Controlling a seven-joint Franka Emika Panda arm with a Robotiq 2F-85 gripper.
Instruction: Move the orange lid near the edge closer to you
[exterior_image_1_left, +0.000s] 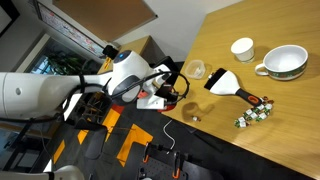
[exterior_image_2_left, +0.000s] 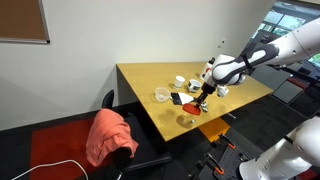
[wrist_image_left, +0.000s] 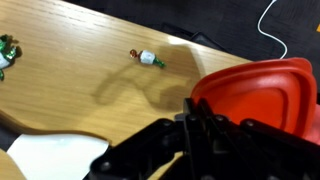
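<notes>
The orange lid (wrist_image_left: 262, 92) fills the right of the wrist view, tilted, with its rim between my fingers. My gripper (wrist_image_left: 190, 118) is shut on that rim. In an exterior view the lid (exterior_image_2_left: 195, 108) shows as a red patch just below my gripper (exterior_image_2_left: 203, 97), close to the table's edge (exterior_image_2_left: 222, 120). In an exterior view my gripper (exterior_image_1_left: 176, 88) hangs over the table's edge (exterior_image_1_left: 187, 52), and the lid is mostly hidden behind it.
A clear round container (exterior_image_1_left: 195, 69), a white dustpan (exterior_image_1_left: 225, 82), a white cup (exterior_image_1_left: 242, 48) and a white bowl (exterior_image_1_left: 285, 62) stand on the tan table. A wrapped candy (wrist_image_left: 148, 58) and green candies (wrist_image_left: 5, 52) lie nearby. A chair with an orange cloth (exterior_image_2_left: 108, 135) stands beside the table.
</notes>
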